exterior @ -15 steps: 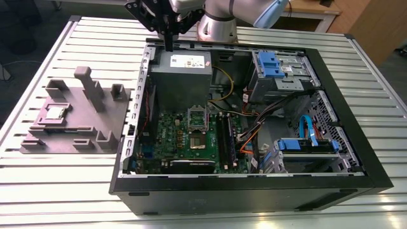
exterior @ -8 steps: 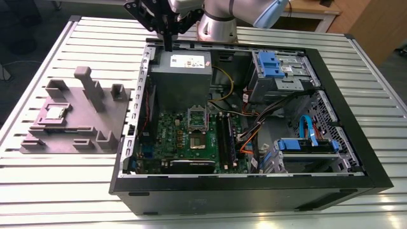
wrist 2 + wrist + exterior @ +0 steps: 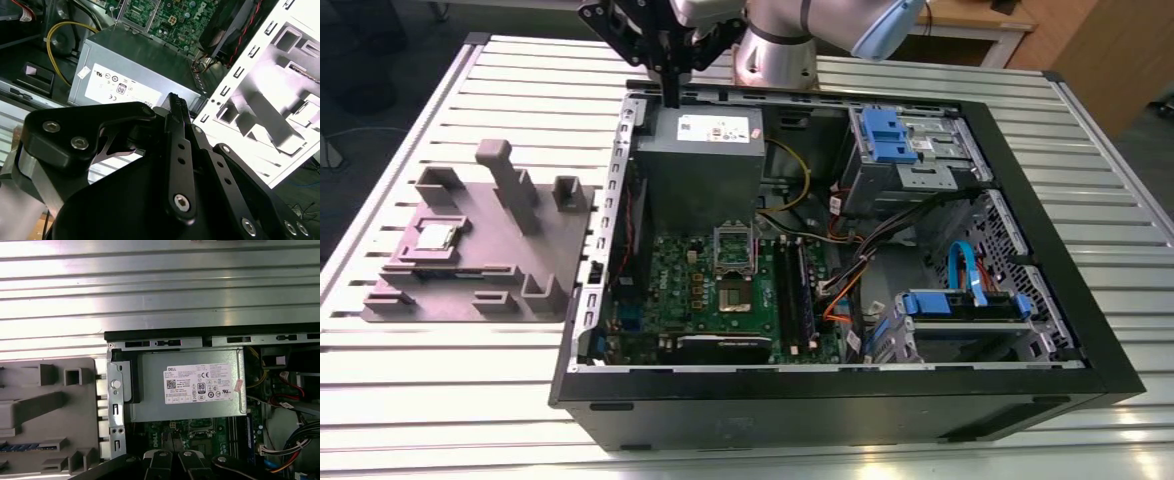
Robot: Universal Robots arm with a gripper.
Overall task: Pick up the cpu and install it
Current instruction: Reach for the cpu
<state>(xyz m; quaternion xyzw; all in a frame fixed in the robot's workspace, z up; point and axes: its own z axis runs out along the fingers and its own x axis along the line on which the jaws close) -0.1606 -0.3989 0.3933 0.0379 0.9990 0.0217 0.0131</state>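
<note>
One claw (image 3: 670, 97) vertical over case (image 3: 854, 398) edge.

Bright, even light falls from overhead. The slatted metal surface (image 3: 150, 290) shines with pale bands of glare along its ribs. In the second wrist view the perforated case wall (image 3: 240, 75) and the grey fixture (image 3: 282, 117) beyond it burn out almost white. Inside the computer case (image 3: 854, 395), soft shadow pools among the parts.
</note>
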